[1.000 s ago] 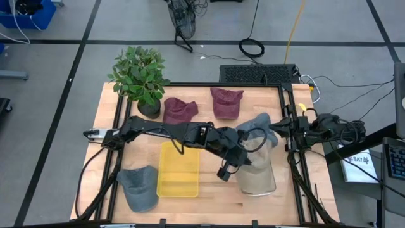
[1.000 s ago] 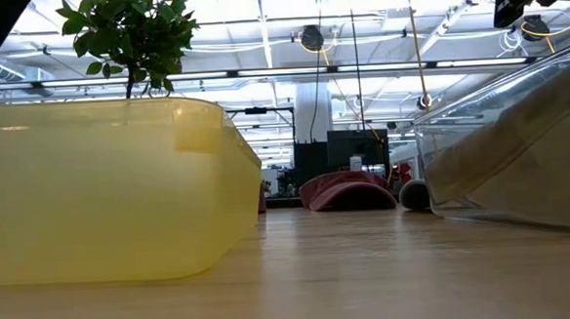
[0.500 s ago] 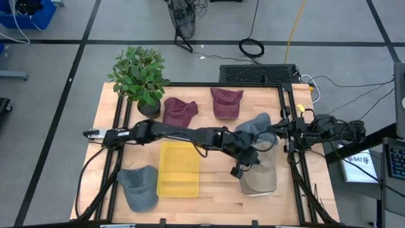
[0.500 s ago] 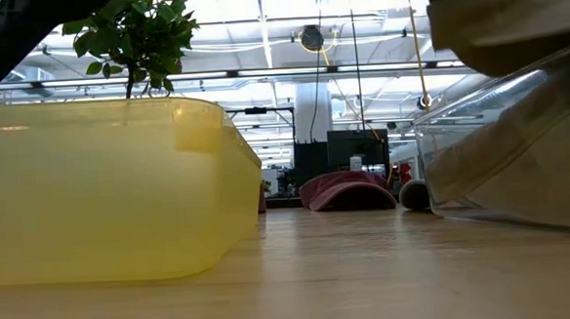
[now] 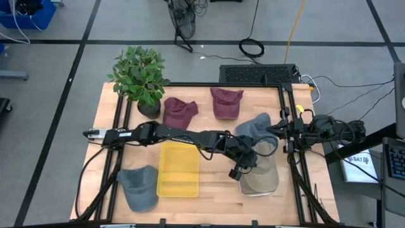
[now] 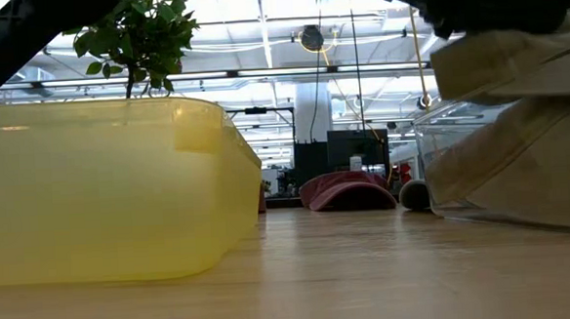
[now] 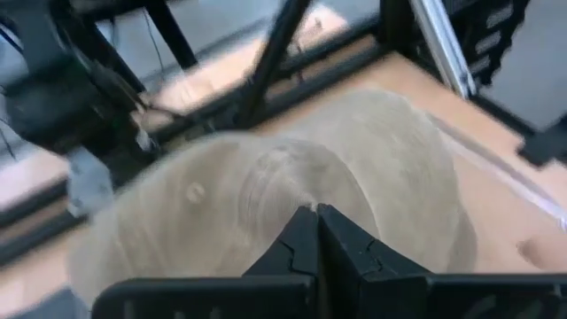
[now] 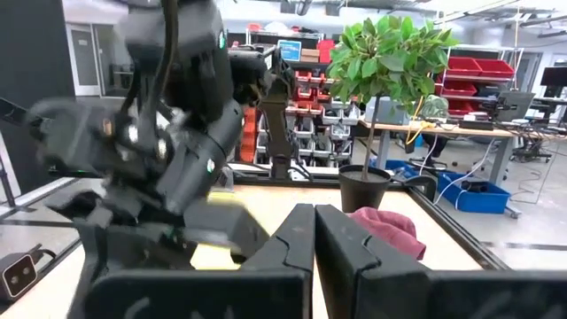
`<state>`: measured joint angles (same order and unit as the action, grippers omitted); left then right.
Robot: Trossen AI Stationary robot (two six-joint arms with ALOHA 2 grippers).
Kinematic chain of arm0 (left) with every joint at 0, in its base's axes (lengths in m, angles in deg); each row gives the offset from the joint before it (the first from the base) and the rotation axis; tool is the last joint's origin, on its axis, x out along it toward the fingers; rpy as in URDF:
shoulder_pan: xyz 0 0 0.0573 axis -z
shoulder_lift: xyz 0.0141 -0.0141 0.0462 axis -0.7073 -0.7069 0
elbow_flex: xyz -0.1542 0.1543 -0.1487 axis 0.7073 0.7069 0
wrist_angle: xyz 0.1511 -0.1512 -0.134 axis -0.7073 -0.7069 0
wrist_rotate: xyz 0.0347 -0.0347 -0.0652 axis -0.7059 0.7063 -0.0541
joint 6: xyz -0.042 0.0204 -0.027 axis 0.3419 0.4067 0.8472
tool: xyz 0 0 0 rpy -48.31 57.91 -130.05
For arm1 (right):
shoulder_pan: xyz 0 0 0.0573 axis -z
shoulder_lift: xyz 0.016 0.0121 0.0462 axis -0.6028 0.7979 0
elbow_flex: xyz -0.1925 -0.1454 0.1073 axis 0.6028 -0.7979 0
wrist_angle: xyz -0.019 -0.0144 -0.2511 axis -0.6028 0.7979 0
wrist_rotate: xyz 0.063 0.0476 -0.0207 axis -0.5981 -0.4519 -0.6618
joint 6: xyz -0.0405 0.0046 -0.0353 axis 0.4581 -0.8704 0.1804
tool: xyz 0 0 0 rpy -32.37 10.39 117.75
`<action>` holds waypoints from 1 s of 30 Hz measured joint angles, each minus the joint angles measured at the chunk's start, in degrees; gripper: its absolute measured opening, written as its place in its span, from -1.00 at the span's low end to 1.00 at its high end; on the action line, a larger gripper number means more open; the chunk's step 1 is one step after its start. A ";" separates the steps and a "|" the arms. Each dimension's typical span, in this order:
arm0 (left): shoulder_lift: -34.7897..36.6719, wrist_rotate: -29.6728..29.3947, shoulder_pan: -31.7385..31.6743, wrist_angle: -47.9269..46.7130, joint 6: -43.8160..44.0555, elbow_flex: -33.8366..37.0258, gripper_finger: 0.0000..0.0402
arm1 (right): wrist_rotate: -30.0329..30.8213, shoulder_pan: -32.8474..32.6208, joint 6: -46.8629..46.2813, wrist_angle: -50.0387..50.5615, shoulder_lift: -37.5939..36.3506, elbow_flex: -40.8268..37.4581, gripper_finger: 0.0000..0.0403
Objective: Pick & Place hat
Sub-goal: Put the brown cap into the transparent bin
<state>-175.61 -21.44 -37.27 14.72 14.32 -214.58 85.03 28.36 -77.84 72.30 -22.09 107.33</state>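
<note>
Left gripper [image 5: 245, 166] stretched across the table, fingers pinched on the tan hat [image 5: 261, 175], now lower over the clear bin [image 5: 273, 187] than a second ago, so the placing looks nearly done, release pending. Hat draped beneath the fingertips, partly inside the bin. Farther off, right gripper [image 8: 312, 232] parked at the table's right edge, fingers together, empty.

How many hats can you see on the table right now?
5: two maroon hats at the back by the plant, a grey hat at the front left, a grey hat near the right arm, and a tan hat in the clear bin. Others could be hidden beneath it.
</note>
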 joint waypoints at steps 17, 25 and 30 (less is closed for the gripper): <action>3.06 -4.94 2.53 1.42 -0.43 -0.02 -0.25 | -0.07 0.00 -0.06 0.67 0.00 -0.04 -1.00; 2.74 -16.06 6.24 -2.24 -2.50 0.04 -0.89 | -0.04 0.00 -0.06 0.09 0.00 -0.04 -1.00; 2.02 -17.30 4.90 -2.63 0.65 0.02 -0.97 | -0.02 -0.01 -0.02 -0.78 0.02 -0.04 -1.00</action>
<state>-173.59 -38.74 -32.37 12.09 14.97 -214.56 85.01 28.36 -77.87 71.52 -22.07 107.28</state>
